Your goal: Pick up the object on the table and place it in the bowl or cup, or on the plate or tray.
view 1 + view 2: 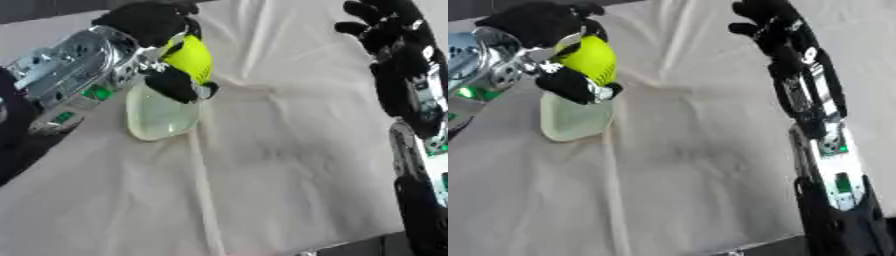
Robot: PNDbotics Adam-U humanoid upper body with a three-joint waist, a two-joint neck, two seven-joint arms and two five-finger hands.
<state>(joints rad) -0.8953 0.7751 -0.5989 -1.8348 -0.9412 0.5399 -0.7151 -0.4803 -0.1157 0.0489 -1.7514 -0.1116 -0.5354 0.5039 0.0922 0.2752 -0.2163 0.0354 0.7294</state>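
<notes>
At far left, the robot's left arm, silver with green marks, enters from the view's left edge. Its left hand (156, 30) has black fingers and thumb curled round one yellow-green ball (192, 57), which it holds in the air just above one pale, translucent green cup (159, 116). The cup stands on the table (289, 165), which is covered by one wrinkled white cloth; the ball sits over the cup's upper rim and is not inside it. Across the middle, the cloth lies bare, marked only by creases. At right, the right hand (765, 20) is raised over the far part of the table, its fingers relaxed and spread, holding nothing, well apart from the ball and the cup.
</notes>
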